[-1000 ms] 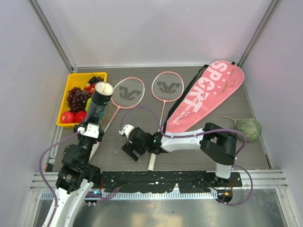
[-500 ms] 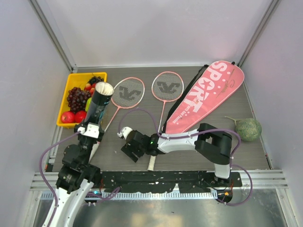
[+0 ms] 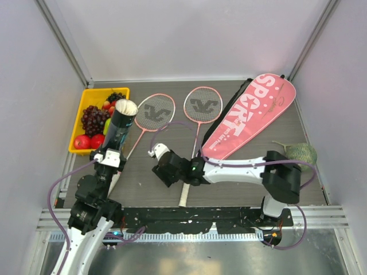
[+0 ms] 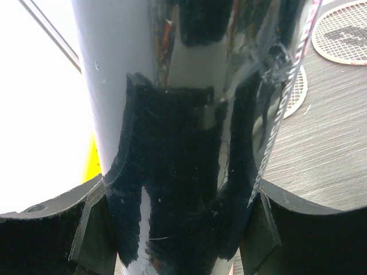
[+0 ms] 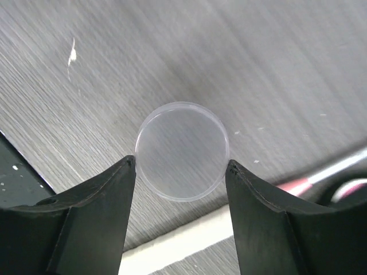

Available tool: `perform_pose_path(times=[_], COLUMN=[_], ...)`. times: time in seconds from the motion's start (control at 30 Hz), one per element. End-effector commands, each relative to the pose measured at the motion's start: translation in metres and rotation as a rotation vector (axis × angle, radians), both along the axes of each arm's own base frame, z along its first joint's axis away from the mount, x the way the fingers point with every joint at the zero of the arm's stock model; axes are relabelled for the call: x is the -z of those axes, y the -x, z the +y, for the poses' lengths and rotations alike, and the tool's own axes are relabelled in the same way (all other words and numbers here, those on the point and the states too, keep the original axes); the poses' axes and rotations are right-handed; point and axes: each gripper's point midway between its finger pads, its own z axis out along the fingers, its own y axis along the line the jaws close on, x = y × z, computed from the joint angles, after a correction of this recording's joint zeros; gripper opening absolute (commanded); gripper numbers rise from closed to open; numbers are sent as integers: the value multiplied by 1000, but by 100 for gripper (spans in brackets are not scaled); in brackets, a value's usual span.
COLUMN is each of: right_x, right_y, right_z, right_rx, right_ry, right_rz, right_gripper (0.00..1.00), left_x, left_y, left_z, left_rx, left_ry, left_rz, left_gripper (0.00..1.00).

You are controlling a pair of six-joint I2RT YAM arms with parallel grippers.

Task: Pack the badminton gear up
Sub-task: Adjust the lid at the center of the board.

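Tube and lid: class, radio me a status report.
Left end effector gripping tube, open end up. Right end effector closed on clear lid. Racket handle beside lid, not blocking.

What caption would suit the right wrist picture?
Right gripper pinching a clear round lid, grey table beneath.

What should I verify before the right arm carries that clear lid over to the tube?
1. Right gripper on the clear lid: fingertips touch both edges. Ok.
2. Lid lifted off the table: ok.
3. Left gripper clamped on the dark tube: ok.
4. Tube mouth facing up with the white shuttlecock inside: ok.
5. Racket handle clear of the lid: ok.
6. Rackets in the pink bag: not ok, both lie on the table.
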Motion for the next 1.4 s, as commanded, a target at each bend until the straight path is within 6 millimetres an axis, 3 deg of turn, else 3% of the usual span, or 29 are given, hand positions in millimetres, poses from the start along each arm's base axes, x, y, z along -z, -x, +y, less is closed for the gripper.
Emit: perform_pose_path(times=[0.0,0.07,0.27,0.37,0.5,0.67,0.97,1.37], right_x=[-65,-87,-86,-99,-104,-97,-57,-9], right_y=[-28,-43,-65,-66,-70,-72,-66,-29], right_z=[-25,-52,-146,-197,-230,-269,-268,-250], right_rx=[145,218,406,518,571,643,543,398], right_ry=[-91,-80,235,437,633,958,1190,1205], right_rz=[-91,-151,-174,-208,-284,-310,-205,53], right_gripper=[52,52,55,56,56,56,61,65], left_x=[-64,-64,-68,-71,-73,-73,-76,-76], left_y=[34,34,37,39,40,43,46,46], left_z=[15,15,16,17,16,14,11,7], left_rx=[-7,-10,-8,-12,-2,13,36,62], left_ry=[109,111,114,120,122,131,135,131], left_rz=[-305,-307,-330,-344,-355,-365,-388,-385], left_gripper=[0,0,0,0,0,0,0,0])
